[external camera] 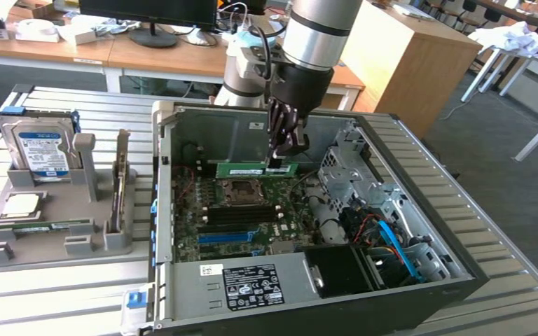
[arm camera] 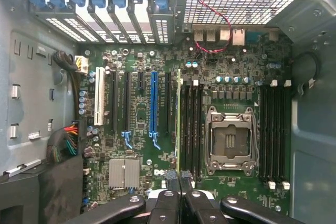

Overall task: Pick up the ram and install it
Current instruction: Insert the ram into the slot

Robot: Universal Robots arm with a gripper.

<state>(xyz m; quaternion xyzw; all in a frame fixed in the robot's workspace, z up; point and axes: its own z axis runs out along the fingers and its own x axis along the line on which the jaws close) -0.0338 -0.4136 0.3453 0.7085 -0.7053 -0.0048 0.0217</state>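
While the end effector point(external camera: 284, 157) is clamped narrowly on the upper edge of the ram point(external camera: 250, 169), the stick hangs edge-down inside the open computer case point(external camera: 437, 231), above the motherboard point(arm camera: 142, 124) and apart from it. Seen from the wrist, the stick runs parallel to the black memory slots point(arm camera: 192, 129) beside the CPU socket point(arm camera: 230, 140). Judgement: sound practice is to centre the edge over one slot, keep it upright, match the notch and press evenly. Latch positions cannot be told.
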